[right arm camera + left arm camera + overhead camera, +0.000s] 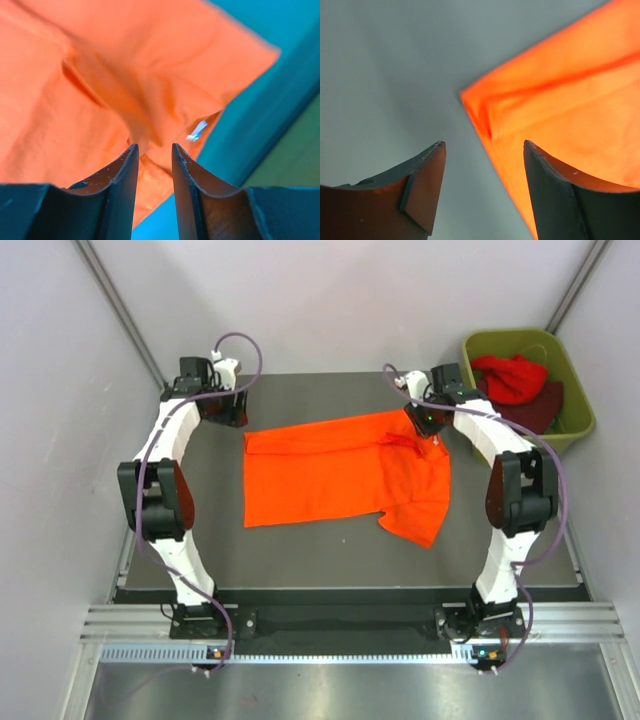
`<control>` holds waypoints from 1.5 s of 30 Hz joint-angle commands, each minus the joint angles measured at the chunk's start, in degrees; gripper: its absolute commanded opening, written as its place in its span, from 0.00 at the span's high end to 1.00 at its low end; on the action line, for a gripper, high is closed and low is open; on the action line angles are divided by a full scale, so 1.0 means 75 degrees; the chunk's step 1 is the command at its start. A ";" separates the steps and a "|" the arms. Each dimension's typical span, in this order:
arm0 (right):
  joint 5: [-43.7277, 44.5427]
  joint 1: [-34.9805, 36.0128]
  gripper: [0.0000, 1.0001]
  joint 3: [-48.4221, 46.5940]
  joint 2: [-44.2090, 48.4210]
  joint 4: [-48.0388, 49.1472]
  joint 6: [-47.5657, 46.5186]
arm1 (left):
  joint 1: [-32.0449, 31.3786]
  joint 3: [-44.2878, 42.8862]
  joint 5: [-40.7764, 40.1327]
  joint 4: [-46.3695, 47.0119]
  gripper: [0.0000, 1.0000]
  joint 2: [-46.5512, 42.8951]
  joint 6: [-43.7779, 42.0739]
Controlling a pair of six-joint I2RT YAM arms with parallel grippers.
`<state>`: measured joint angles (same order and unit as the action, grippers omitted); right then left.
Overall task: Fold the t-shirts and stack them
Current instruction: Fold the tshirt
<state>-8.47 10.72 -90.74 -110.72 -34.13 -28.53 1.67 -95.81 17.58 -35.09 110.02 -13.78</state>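
Note:
A bright orange t-shirt (pixel 330 480) lies flat on the dark table (pixel 300 550), its body folded lengthwise and one sleeve hanging toward the near right. My left gripper (pixel 236 418) hovers at the shirt's far left corner (pixel 570 100). Its jaws are open wide with nothing between them (pixel 484 142). My right gripper (pixel 432 432) is over the collar end at the far right. Those jaws stand a little apart (pixel 154 145) just above the bunched orange cloth (pixel 100 75), not pinching it. A red t-shirt (pixel 512 377) and a dark maroon one (pixel 542 410) lie in the tub.
An olive-green plastic tub (pixel 575 390) stands at the far right corner, on the table top. Grey walls close in the left, right and back. A metal rail (pixel 330 625) runs along the near edge by the arm bases.

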 commanded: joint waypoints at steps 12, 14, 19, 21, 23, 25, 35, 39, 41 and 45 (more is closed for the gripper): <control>-0.0406 0.0223 0.68 -0.3054 -0.2112 -0.0031 0.0875 | -0.0562 -0.3362 0.1663 -0.0419 0.45 0.2932 0.1111; -0.0499 0.0281 0.68 -0.3019 -0.2160 -0.0090 0.0863 | -0.0621 -0.3304 0.1814 -0.0442 0.46 0.2933 0.1146; -0.0687 0.0363 0.69 -0.2668 -0.1856 -0.0546 0.0688 | -0.0703 -0.2953 0.1851 -0.0454 0.47 0.2687 0.1146; -0.0827 0.0387 0.69 -0.2574 -0.1703 -0.1012 0.0676 | -0.0703 -0.2847 0.1816 -0.0501 0.47 0.2547 0.1111; -0.0968 0.0434 0.69 -0.2305 -0.1422 -0.1319 0.0629 | -0.0703 -0.2811 0.1827 -0.0501 0.47 0.2499 0.1087; -0.1038 0.0469 0.69 -0.1955 -0.1153 -0.1613 0.0687 | -0.0703 -0.2823 0.1793 -0.0478 0.47 0.2476 0.1099; -0.1297 0.0856 0.69 -0.1249 -0.0788 -0.1719 0.0804 | -0.0715 -0.3326 0.2015 -0.0149 0.32 0.3037 0.1674; -0.1203 0.0926 0.69 -0.1518 -0.0999 -0.1695 0.0758 | -0.0715 -0.3374 0.1617 -0.0243 0.35 0.3225 0.1533; -0.1156 0.0914 0.69 -0.1589 -0.1093 -0.1684 0.0734 | -0.0715 -0.3374 0.1430 -0.0371 0.37 0.3261 0.1253; -0.1144 0.0914 0.69 -0.1694 -0.1362 -0.1649 0.0734 | -0.0563 -0.3374 0.0939 -0.0839 0.42 0.3261 0.0854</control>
<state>-16.78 17.47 -100.38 -120.09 -47.40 -22.90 -3.64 -119.04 27.77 -39.16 133.67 -4.40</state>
